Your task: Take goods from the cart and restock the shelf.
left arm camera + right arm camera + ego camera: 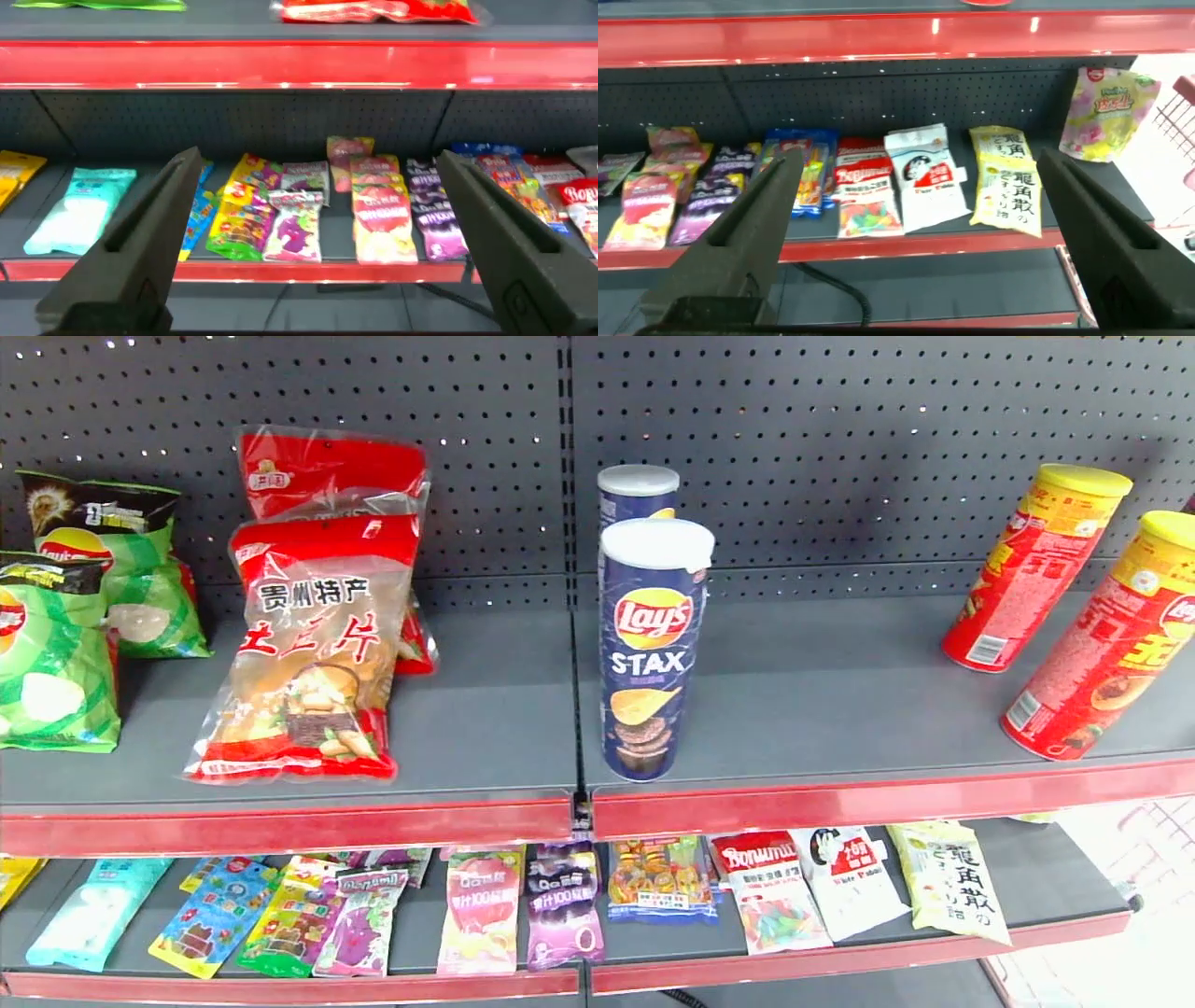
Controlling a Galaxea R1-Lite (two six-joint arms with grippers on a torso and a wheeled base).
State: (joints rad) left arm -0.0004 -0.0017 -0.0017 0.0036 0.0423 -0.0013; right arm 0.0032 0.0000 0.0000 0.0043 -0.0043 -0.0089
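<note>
Navy and white-lidded, one chip can [651, 653] stands upright near the front edge of the upper shelf [822, 691], about mid-frame in the head view. A second navy can [638, 490] stands close behind it, at its twelve o'clock. At three o'clock, well apart, we see two red cans [1032, 569] with yellow lids, one nearer the shelf edge than the other. At nine o'clock sit two red-and-clear snack bags [313, 653], one behind the other. Farther out on that side are the green chip bags [51, 653], at the frame's edge.

At six o'clock from the navy can, below the red front rail [280, 826], the lower shelf [653, 943] carries a row of flat candy pouches [481, 910] lying side by side.

Our left hand [318, 159] hangs in front of that lower shelf. Its dark fingers [140, 233] are spread wide and nothing is between them. Past them lie a teal pouch [79, 210] and mixed bright pouches.

Our right hand [920, 154] is spread just as wide and is likewise empty. It faces a white pouch [920, 173] with a yellow pouch [1008, 177] just beside it.
</note>
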